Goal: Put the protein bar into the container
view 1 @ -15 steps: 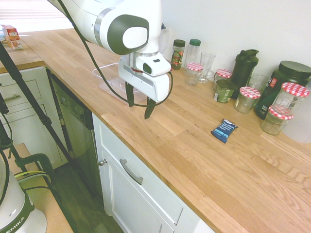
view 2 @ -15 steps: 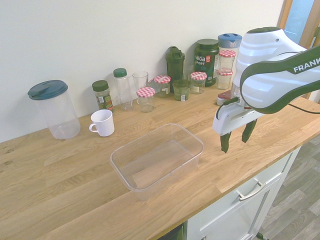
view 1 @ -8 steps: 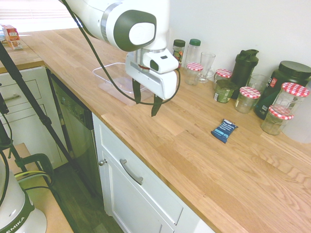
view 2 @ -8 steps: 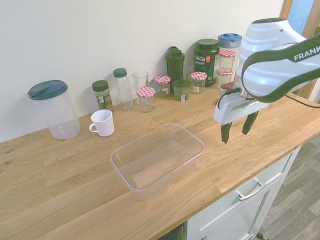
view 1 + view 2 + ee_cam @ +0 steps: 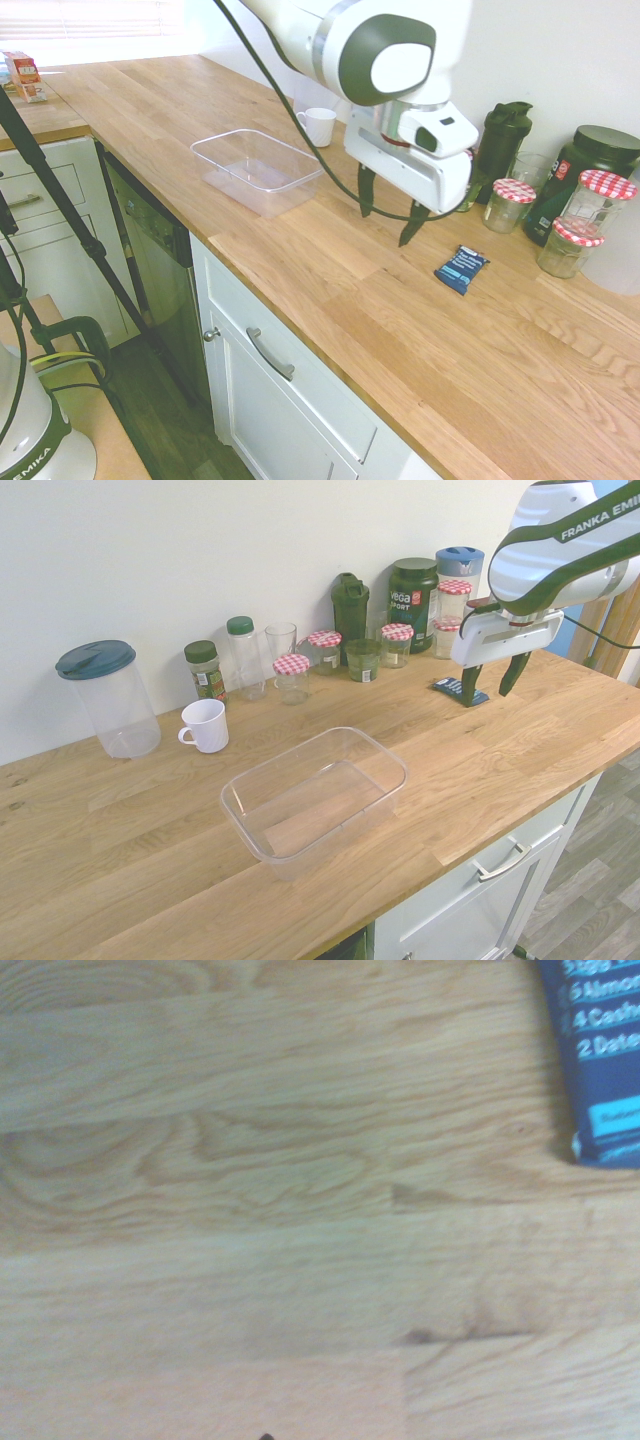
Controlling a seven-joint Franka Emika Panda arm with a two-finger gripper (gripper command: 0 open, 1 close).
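your gripper [image 5: 385, 222] hangs above the wooden counter [image 5: 340, 290], its two dark fingers spread apart with nothing between them. the protein bar [image 5: 462, 269] lies flat on the counter near the gripper, outside the container [image 5: 256, 172]. in the wrist view you see only part of its dark-blue wrapper, with light-blue and white print, at the picture's edge.

your container is a clear, shallow tub standing on the same counter, well apart from the bar, with nothing in it. a white mug [image 5: 205, 726] stands near it, and a clear pitcher with a dark blue lid [image 5: 118, 700] is beside the mug. along the wall you have glass jars with red-checked lids, a dark green shaker bottle [image 5: 350, 618] and a big dark tub [image 5: 411, 600].
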